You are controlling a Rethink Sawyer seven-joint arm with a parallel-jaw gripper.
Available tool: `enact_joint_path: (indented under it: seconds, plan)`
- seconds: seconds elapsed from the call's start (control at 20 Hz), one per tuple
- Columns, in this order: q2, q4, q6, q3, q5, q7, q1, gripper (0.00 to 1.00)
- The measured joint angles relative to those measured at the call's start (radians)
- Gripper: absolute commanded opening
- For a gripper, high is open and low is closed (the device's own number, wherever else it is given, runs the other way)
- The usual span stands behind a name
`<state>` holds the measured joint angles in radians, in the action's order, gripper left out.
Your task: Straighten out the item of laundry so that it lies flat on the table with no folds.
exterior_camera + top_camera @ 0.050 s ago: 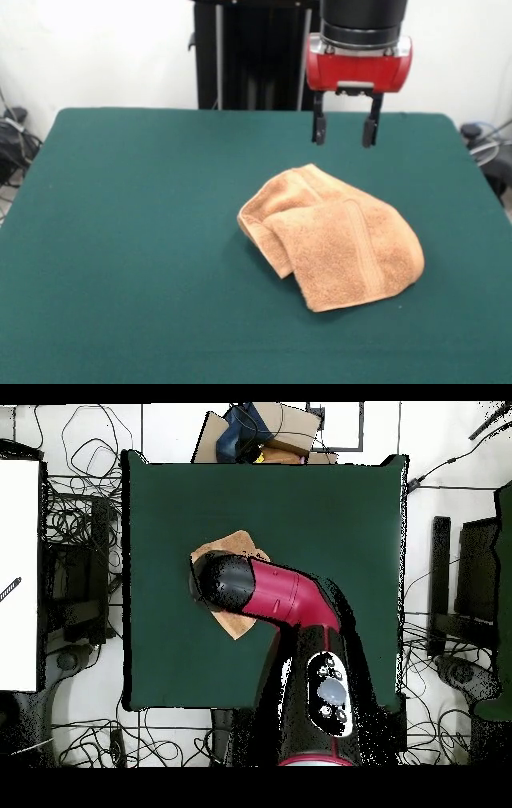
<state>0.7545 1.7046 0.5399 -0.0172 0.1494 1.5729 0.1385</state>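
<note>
Pincer (pixel 346 128) released: my two dark fingers (pixel 319 126) hang apart, holding nothing, above the table (pixel 120 240) and clear of the cloth. Below and toward the camera lies the towel (pixel 336 240), bunched, one flap doubled over the rest, a woven band running down the top layer. Overhead, my arm (pixel 290 599) hides most of it; tan corners show at either side.

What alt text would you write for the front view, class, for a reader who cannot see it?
An orange-tan towel lies folded over itself on a dark green table. A red and black gripper hangs open above the towel's far edge, touching nothing.
</note>
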Motion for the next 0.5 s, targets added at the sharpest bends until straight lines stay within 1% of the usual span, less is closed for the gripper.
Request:
enact_joint_path:
  seconds: [0.3,0.45,0.5]
  plan:
    - [-0.013,-0.004,-0.001,-0.001,0.000,0.000,0.000,1.00]
    - [-0.030,-0.005,-0.009,-0.003,0.000,0.000,0.000,1.00]
    - [-0.050,-0.005,-0.027,-0.004,0.000,0.000,0.000,1.00]
